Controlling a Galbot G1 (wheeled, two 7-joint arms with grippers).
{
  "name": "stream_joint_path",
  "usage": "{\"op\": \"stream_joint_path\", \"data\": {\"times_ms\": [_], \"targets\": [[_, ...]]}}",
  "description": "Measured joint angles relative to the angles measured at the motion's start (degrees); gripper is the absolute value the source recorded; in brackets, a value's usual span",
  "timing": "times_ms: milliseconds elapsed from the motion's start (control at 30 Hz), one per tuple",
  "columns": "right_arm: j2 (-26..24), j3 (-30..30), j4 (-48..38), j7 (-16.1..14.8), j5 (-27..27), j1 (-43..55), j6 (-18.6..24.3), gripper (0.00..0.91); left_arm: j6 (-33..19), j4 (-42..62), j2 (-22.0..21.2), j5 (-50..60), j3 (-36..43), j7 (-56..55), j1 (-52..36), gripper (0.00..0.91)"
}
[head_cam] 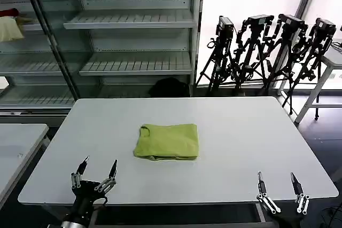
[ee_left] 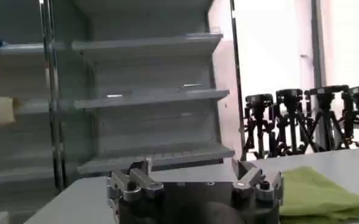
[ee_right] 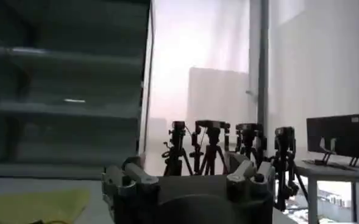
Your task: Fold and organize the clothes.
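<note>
The lime yellow-green T-shirt (head_cam: 166,141) lies folded into a compact rectangle at the middle of the white table (head_cam: 240,132). Part of it also shows in the left wrist view (ee_left: 319,193) and in the right wrist view (ee_right: 33,204). My left gripper (head_cam: 98,167) hovers open near the table's front left edge, well short of the shirt, with nothing between its fingers. Near the front right edge my right gripper (head_cam: 276,179) is open and empty too, apart from the shirt.
A metal shelving unit (head_cam: 133,25) stands behind the table. Several black camera tripods (head_cam: 267,46) crowd the back right. A cream-and-red cloth bundle (head_cam: 10,25) sits on a shelf at far left. A second white table (head_cam: 16,148) adjoins on the left.
</note>
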Motion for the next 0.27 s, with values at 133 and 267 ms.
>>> {"op": "stream_joint_path", "data": {"times_ms": [133, 267], "targets": [[-0.1, 0.0, 0.1, -0.1, 0.0, -0.1, -0.1, 0.907, -0.1, 0.0, 0.0, 0.0, 0.0, 0.0, 0.2, 0.907], [-0.2, -0.1, 0.2, -0.2, -0.1, -0.2, -0.1, 0.907, -0.1, -0.1, 0.0, 0.2, 0.0, 0.0, 0.3, 0.907]]}}
